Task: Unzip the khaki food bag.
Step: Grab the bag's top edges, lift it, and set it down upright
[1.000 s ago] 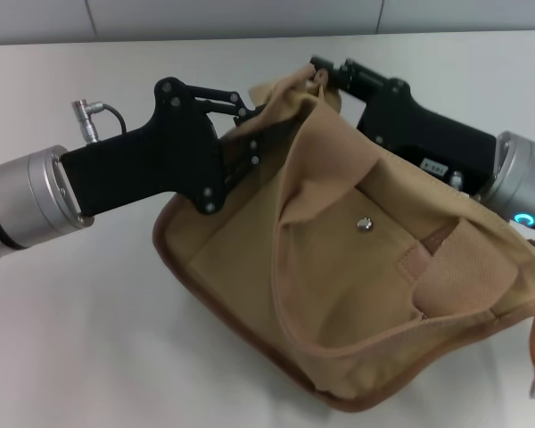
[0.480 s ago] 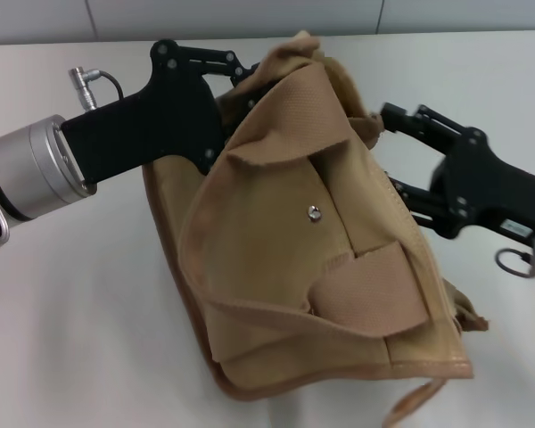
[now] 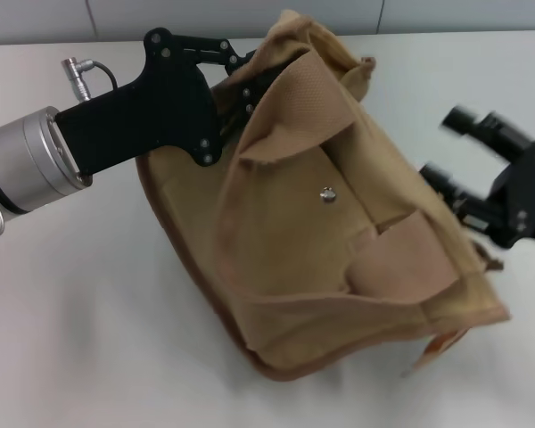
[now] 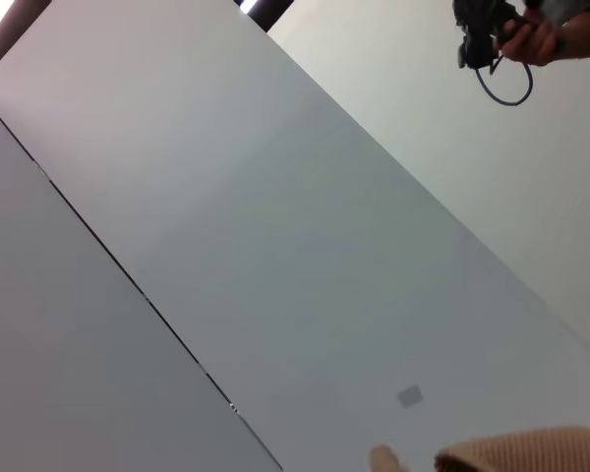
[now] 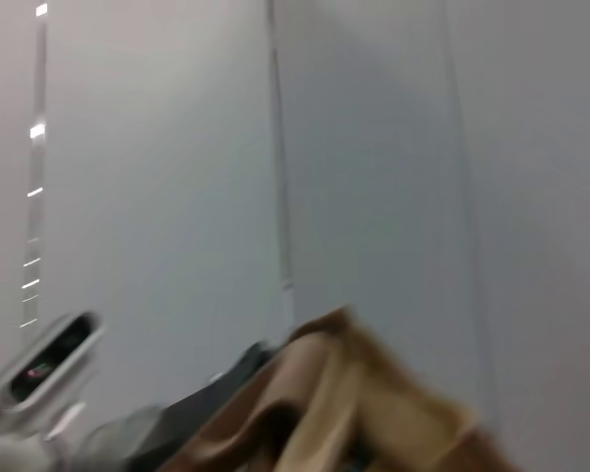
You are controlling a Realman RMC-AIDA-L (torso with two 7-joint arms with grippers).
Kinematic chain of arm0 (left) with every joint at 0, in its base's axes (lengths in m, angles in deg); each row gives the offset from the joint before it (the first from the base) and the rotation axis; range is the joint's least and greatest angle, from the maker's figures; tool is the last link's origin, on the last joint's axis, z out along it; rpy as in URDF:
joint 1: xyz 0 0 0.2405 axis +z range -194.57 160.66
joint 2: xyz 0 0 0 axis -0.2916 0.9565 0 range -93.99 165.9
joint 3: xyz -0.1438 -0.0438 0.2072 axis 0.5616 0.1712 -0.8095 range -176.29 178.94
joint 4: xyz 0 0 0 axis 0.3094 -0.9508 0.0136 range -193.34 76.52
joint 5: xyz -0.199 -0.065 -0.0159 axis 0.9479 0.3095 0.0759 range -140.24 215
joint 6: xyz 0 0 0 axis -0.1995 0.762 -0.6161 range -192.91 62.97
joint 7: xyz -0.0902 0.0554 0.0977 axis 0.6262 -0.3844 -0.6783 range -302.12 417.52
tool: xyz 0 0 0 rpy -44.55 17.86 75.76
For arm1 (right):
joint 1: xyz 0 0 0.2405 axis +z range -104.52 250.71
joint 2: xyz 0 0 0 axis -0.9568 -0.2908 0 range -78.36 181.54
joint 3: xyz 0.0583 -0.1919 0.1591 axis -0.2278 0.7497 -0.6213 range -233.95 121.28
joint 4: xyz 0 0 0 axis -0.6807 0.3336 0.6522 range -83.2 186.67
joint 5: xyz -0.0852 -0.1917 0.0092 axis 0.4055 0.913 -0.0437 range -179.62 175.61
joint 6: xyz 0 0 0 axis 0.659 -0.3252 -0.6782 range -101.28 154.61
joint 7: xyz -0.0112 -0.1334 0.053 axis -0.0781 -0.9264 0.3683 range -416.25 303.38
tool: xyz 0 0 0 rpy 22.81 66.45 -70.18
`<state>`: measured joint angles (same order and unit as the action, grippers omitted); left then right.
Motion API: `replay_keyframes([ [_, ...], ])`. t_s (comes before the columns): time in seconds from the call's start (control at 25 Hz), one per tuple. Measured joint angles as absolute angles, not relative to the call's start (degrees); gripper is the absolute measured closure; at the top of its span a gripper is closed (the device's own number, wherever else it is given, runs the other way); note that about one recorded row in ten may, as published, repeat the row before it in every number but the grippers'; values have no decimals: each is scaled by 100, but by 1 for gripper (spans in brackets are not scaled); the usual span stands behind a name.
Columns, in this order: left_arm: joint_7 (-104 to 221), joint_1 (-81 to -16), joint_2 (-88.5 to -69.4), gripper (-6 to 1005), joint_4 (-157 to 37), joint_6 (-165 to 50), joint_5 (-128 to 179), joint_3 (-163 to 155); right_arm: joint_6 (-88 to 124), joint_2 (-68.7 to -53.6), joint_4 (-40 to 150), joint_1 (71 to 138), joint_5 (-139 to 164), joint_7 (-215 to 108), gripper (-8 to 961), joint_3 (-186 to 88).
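The khaki food bag [image 3: 339, 241] is held up over the middle of the white table [image 3: 89, 339]. Its upper edge at 11 o'clock is being pinched by the left gripper [image 3: 245, 85], probably as an anchor. The right gripper [image 3: 446, 147], at 3 o'clock, is being held spread, touching nothing.

The left gripper [image 3: 242, 78] pinches the khaki food bag [image 3: 339, 232] at its top corner while the right gripper [image 3: 453, 147] hangs spread beside it.

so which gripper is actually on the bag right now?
The left gripper, gripping the khaki food bag at its top edge. The right gripper is open, clear of it.
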<state>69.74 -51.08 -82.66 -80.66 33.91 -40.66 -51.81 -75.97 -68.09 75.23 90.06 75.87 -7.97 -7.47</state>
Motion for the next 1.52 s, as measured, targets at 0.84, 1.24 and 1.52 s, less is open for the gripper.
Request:
replay_keyframes([
  [0.84,6967,-5119,-8270,916,-8065,3437,-4106,-5290,-6632,-6824,6348,10623,6438,-1486,128,-13],
  [1.24,6891,-5120,-8270,916,-8063,3396,-4101,-5245,-6355,-6775,6598,10433,6524,-1452,127,966],
  [1.52,6827,-5150,-8279,916,-8064,3333,-3905,-5231,-6336,-6782,6927,10007,7016,-1566,127,983],
])
